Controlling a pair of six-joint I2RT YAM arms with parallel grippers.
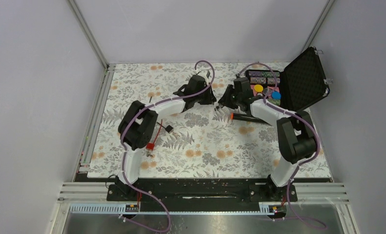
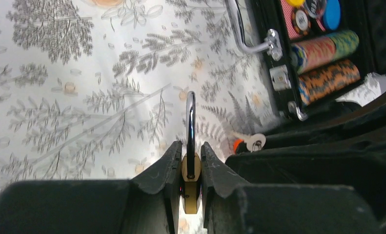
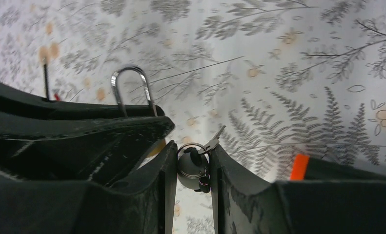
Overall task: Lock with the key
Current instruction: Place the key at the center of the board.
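My left gripper (image 2: 191, 158) is shut on a brass padlock (image 2: 191, 187), gripping its body edge-on, with the silver shackle (image 2: 191, 114) sticking out forward. In the right wrist view the same shackle (image 3: 132, 87) rises behind the left gripper's dark body. My right gripper (image 3: 193, 158) is shut on the key (image 3: 194, 165), a small bunch on a split ring, with one silvery blade (image 3: 215, 139) pointing up and to the right. From above, the left gripper (image 1: 211, 97) and right gripper (image 1: 225, 101) nearly meet at the middle back of the table.
An open black case (image 1: 305, 78) with rows of poker chips (image 1: 264, 80) stands at the back right, close to the right arm. A black bar with an orange end (image 1: 243, 117) lies beside that arm. A red thin stick (image 1: 150, 145) and a black one (image 1: 167, 127), each with a block at its end, lie at the left.
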